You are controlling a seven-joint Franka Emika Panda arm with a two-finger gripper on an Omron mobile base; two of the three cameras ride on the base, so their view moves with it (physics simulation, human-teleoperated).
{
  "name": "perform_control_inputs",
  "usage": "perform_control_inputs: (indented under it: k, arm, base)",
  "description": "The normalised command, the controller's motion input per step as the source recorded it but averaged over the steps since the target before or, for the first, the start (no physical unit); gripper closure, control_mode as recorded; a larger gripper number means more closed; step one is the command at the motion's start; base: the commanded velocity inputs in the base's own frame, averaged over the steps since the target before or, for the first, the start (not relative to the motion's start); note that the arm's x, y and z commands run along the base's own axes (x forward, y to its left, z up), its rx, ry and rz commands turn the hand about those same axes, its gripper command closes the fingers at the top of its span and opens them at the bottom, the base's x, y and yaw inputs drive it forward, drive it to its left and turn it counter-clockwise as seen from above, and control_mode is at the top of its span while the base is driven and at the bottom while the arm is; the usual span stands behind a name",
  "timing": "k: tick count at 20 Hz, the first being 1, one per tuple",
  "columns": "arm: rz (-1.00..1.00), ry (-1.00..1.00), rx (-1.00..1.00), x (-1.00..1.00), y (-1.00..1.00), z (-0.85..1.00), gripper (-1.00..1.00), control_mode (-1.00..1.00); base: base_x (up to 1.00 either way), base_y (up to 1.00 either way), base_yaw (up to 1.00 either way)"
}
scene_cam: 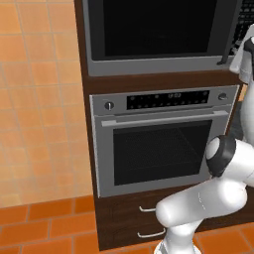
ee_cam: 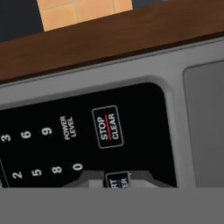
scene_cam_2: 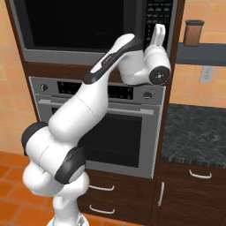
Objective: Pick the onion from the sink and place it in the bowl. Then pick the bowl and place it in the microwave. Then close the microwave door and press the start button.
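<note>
The microwave (scene_cam: 158, 30) sits built into the wooden cabinet, and the microwave door (scene_cam_2: 79, 22) lies flush and closed, its bar handle (scene_cam: 229, 34) at the right. My gripper (scene_cam_2: 157, 27) is raised against the keypad strip (scene_cam_2: 160, 13). In the hand view the gripper (ee_cam: 117, 181) is partly open, with its fingertips (ee_cam: 89, 180) pressed close on either side of the START button (ee_cam: 118, 179), just below the STOP CLEAR button (ee_cam: 107, 127). The onion, the sink and the bowl are out of view.
A steel-fronted oven (scene_cam: 158, 144) with knobs sits under the microwave, above two drawers (scene_cam: 149, 221). A dark stone counter (scene_cam_2: 194, 128) runs off to the right, with a brown canister (scene_cam_2: 194, 33) on a shelf above it.
</note>
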Motion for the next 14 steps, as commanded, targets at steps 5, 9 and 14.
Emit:
perform_control_inputs:
  k: [5,9,14]
  arm:
    - [0.05,0.0,0.0,0.48,-0.22,-0.1,1.0,-1.0]
    - [0.05,-0.06,0.0,0.19,0.0,-0.38,1.0,-1.0]
    - [0.02,-0.12,0.0,-0.24,0.03,-0.27,1.0,-1.0]
  base:
    - [0.0,0.0,0.0]
    - [0.0,0.0,0.0]
    - [0.0,0.0,0.0]
